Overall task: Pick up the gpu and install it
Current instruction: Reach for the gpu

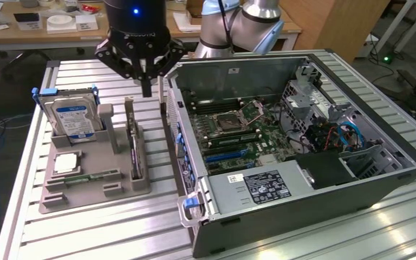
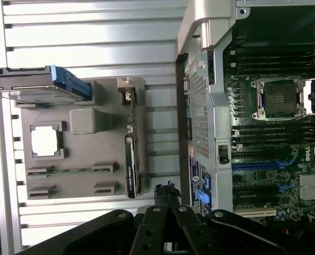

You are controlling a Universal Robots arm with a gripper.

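The gpu (image 1: 132, 142) stands on its long edge in a slot of the grey holder tray (image 1: 92, 189), black face side-on, with its pale bracket strip at the far end. In the wrist view the gpu (image 2: 132, 159) is a thin dark strip with the bracket (image 2: 126, 94) at one end. My gripper (image 1: 147, 92) hangs above the table beside the gpu, between the tray and the computer case. Its fingers (image 2: 167, 194) are pressed together, shut on nothing.
The open computer case (image 1: 381, 179) lies on the exterior view's right, motherboard (image 1: 237, 135) exposed, its wall close to the gpu. The tray also holds a silver hard drive with a blue label (image 1: 72, 116), a processor (image 1: 65, 162) and a green memory stick (image 1: 92, 176).
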